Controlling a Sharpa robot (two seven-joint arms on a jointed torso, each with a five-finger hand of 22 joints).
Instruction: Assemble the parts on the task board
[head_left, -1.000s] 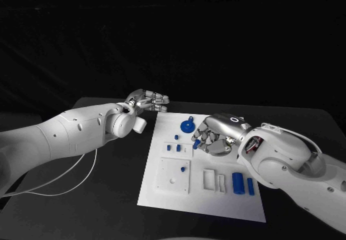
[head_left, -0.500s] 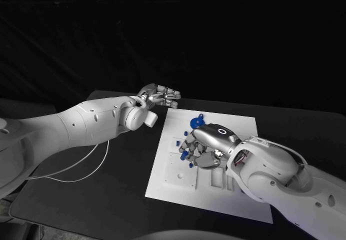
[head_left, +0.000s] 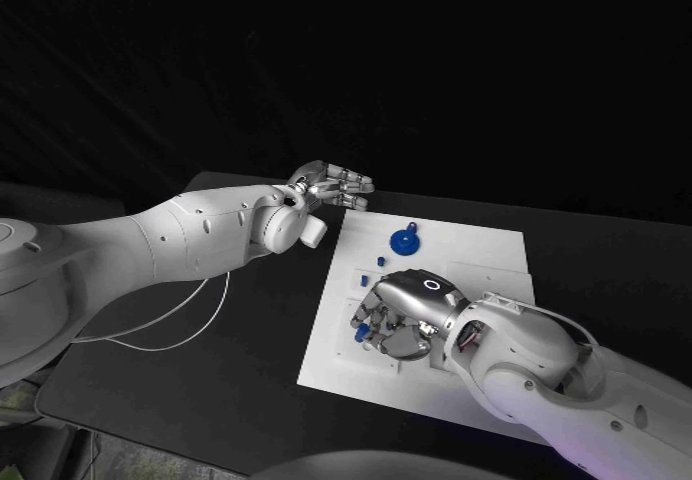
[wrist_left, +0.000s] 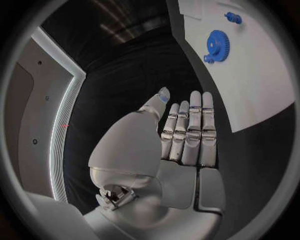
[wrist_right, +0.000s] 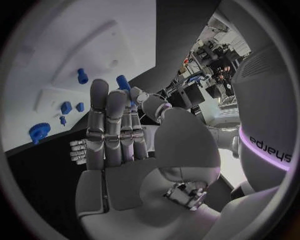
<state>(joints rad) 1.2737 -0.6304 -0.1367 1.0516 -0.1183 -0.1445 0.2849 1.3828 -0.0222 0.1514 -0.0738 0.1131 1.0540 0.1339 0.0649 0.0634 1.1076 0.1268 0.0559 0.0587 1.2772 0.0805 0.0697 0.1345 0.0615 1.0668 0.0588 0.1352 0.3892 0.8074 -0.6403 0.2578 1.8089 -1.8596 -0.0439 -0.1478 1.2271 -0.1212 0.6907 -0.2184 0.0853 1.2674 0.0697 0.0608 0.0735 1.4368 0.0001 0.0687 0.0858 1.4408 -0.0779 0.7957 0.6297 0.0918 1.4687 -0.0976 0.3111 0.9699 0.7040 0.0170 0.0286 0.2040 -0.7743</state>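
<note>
The white task board (head_left: 483, 250) lies in the middle of the black table. A blue gear (head_left: 404, 240) stands near its far edge, with small blue pegs (head_left: 355, 284) closer to me on its left side. My right hand (head_left: 401, 322) hovers over the board's left middle and pinches a blue peg (wrist_right: 123, 82) between thumb and fingertips. Below it the right wrist view shows the gear (wrist_right: 39, 131) and several pegs (wrist_right: 65, 107). My left hand (head_left: 332, 187) hangs off the board's far left corner, flat and holding nothing (wrist_left: 187, 130). To its right and closer to me lies the gear (wrist_left: 218, 45).
A white cable (head_left: 188, 322) loops over the table under my left arm. Bare black table (head_left: 216, 385) lies left of the board. My right forearm (head_left: 548, 370) covers the board's near right part.
The head view has shifted. My right hand has moved from beside the gear toward me, to the board's left middle, with the blue peg in it. The left hand stays by the far corner.
</note>
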